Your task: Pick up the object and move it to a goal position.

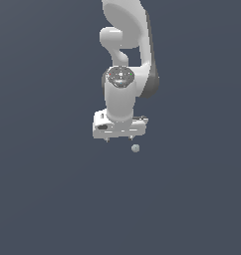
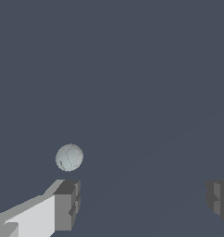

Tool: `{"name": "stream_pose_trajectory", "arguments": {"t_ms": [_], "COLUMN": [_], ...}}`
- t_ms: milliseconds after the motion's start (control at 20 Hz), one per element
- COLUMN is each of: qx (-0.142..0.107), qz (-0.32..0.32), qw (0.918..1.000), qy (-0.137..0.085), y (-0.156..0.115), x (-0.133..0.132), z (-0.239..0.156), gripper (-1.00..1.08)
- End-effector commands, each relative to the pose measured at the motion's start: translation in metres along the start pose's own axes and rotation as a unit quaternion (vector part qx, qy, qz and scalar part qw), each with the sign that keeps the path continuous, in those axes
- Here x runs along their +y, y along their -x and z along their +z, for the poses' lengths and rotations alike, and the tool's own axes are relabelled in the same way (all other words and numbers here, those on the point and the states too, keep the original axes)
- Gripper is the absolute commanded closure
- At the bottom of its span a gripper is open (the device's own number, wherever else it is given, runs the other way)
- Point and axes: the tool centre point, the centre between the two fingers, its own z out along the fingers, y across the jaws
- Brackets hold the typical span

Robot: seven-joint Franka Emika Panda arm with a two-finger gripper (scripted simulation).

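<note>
Hovering near ball, gripper has fingers spread apart, empty. Ball lies just beside one finger, not between them. Grasp, lift, carry to goal all remain.

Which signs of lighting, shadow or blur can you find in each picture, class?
Exterior view: flat, even light, no cast shadow under the ball; the gripper is sharp. Wrist view: ball softly shaded, one finger cut by the frame, no blur.
</note>
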Motion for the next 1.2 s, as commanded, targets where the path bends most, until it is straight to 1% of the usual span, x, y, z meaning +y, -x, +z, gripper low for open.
{"name": "stream_pose_trajectory", "arguments": {"t_ms": [0,150,250,600,900,1150], "qx": [0.0,0.001,0.002,0.005,0.007,0.008], "qz": [-0.031,-0.077,-0.113,-0.219,-0.271,-0.288], "qw": [0.9995,0.997,0.9936,0.9757,0.9626,0.9577], "qy": [0.0,0.0,-0.001,-0.005,-0.008,-0.009], "y": [0.001,0.002,0.004,0.011,0.016,0.018], "x": [-0.009,-0.023,-0.033,-0.066,-0.083,-0.088], "z": [0.009,0.022,0.032,0.061,0.074,0.078], "gripper": [-0.92,-0.92,-0.92,-0.92,-0.92,-0.92]}}
